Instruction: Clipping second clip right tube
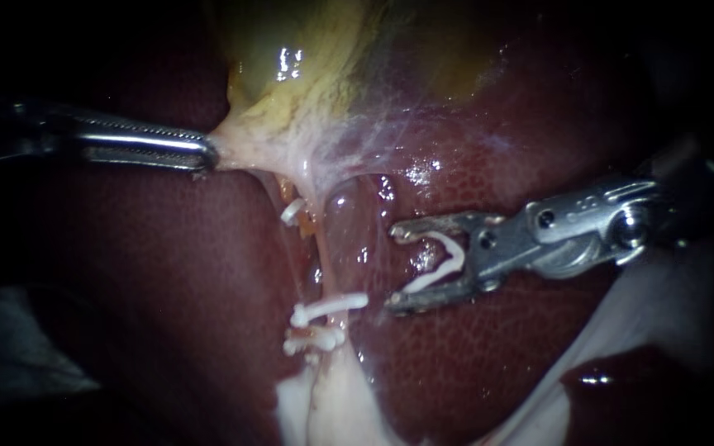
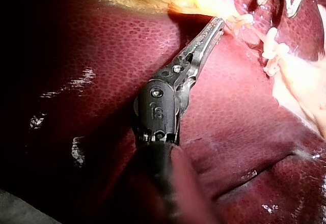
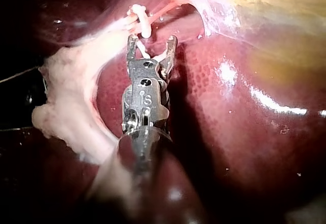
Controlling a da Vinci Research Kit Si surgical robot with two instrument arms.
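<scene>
My left instrument [image 1: 208, 154] comes in from the left, its jaws shut on the pale lower end of the yellow gallbladder [image 1: 307, 58] and pulling it leftward; the left wrist view shows the same hold [image 2: 220, 21]. My right instrument [image 1: 394, 266] carries a white open clip [image 1: 444, 256] seated between its spread jaws, both touching it. The jaw tips stand just right of the right tube [image 1: 342, 239], apart from it. A white clip [image 1: 328, 307] crosses that tube lower down. In the right wrist view the jaws [image 3: 153, 42] point at that clip [image 3: 142, 26].
Dark red liver [image 1: 167, 272] lies under and around everything. The thinner left tube bears a small clip [image 1: 291, 211] high up and another [image 1: 316, 339] low down. Pale fatty tissue [image 1: 324, 405] spreads below the tubes and along the lower right [image 1: 613, 330].
</scene>
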